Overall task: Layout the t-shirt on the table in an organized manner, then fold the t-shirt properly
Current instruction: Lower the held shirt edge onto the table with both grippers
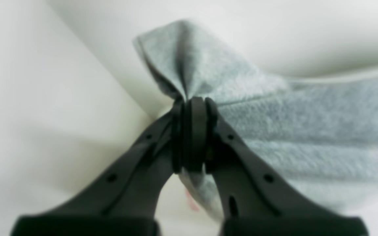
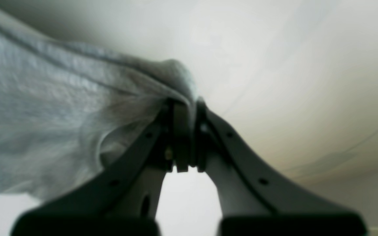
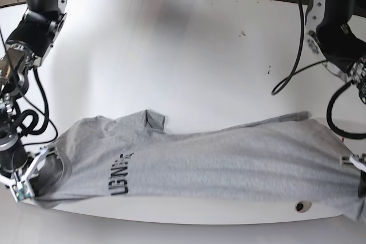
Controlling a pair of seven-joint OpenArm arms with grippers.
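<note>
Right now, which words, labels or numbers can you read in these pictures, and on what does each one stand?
Black block letters on the chest of the t-shirt: seen sideways and partly creased, too unclear to read with certainty.
Small red mark on the table near its right edge: no readable text.
Both wrist views: blurred, no text.

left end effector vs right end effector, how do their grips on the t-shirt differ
The left end effector pinches a bunched hem corner of the t-shirt, at the base view's right. The right end effector pinches the collar-and-shoulder end, at the base view's left near the lettering. Both are shut on fabric, holding it stretched between them.
</note>
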